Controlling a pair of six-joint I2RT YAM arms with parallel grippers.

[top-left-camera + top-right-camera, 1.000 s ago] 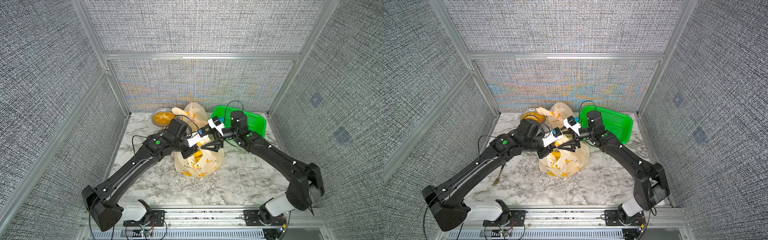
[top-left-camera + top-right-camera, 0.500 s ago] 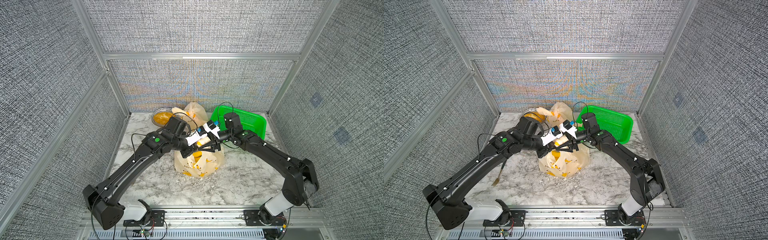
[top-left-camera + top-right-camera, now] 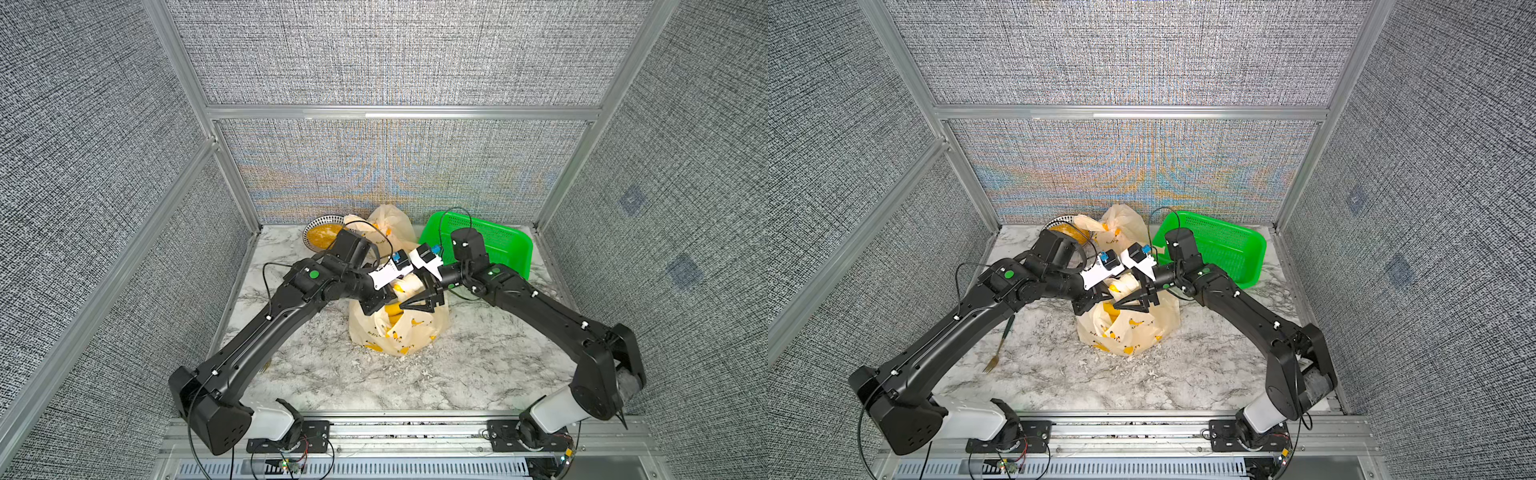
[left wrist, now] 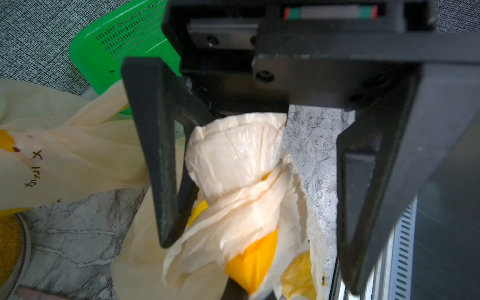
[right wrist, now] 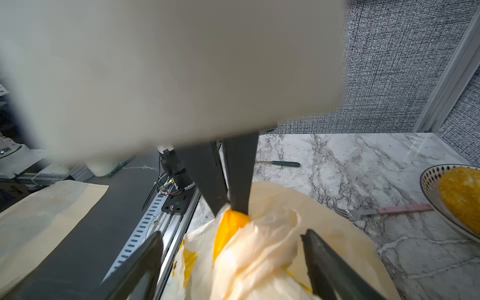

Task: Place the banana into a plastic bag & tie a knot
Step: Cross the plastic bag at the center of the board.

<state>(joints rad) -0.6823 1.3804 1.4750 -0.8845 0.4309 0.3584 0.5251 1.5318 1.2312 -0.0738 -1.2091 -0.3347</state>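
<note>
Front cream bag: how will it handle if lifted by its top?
Probably floppy: the bag is thin, crinkled film that slumps. Its twisted neck looks loose, so it may slip or unwind unless pinched tight, as the left end effector does. Likely light; the body should hang and swing.

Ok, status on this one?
Left gripper shut on twisted top of plastic bag. Right gripper open, fingers either side of the neck. One wrap around neck; knot tightness unclear. Nothing in the way.
</note>
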